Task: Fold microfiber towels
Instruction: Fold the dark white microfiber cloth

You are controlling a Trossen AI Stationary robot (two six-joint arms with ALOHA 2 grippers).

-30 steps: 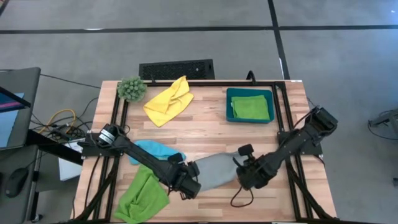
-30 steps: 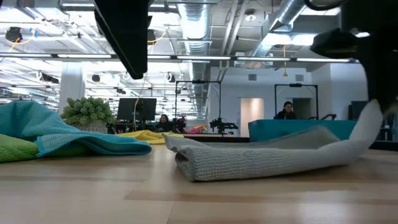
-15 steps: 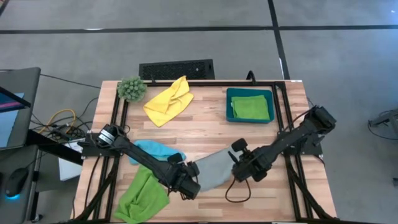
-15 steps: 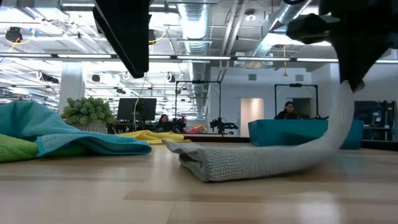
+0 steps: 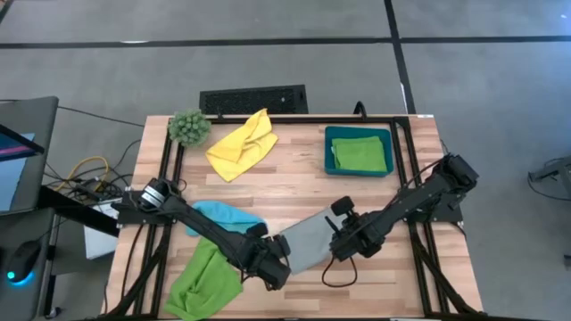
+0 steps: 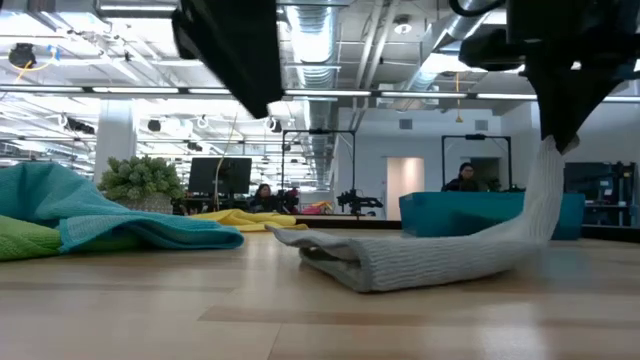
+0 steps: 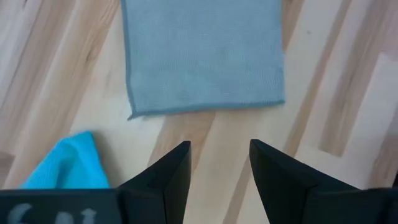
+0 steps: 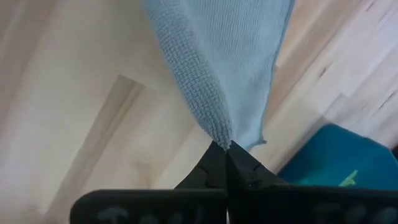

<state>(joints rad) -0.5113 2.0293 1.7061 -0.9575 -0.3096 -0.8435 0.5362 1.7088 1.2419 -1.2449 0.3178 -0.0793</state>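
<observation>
A grey microfiber towel (image 5: 306,243) lies folded on the wooden table near the front edge, its left part (image 6: 400,262) flat on the wood. My right gripper (image 5: 337,249) is shut on the towel's right end, which rises off the table. My left gripper (image 7: 219,163) hovers open just left of the towel (image 7: 202,56), above bare wood, touching nothing. A light blue towel (image 5: 223,217) and a lime green towel (image 5: 203,281) lie bunched under the left arm. A yellow towel (image 5: 243,144) lies crumpled at the back. My right gripper pinches the grey towel's right end at a bunched corner (image 8: 217,129) between its two shut fingers, coming from above and pointing steeply down. That end (image 6: 545,200) hangs up from the table in a curve, slack. The rest of the towel lies on the wood.
A teal bin (image 5: 331,152) holding a folded green towel (image 5: 361,153) stands at the back right. A fuzzy green plant ball (image 5: 189,127) sits at the back left corner. Black rails (image 5: 406,178) run along the table's sides.
My right gripper has gone toward the table's back edge and up a little, staying shut on the grey towel's right end. That end now stands steeper and closer to the rest, which stays on the table. My left gripper has tipped slightly in place.
</observation>
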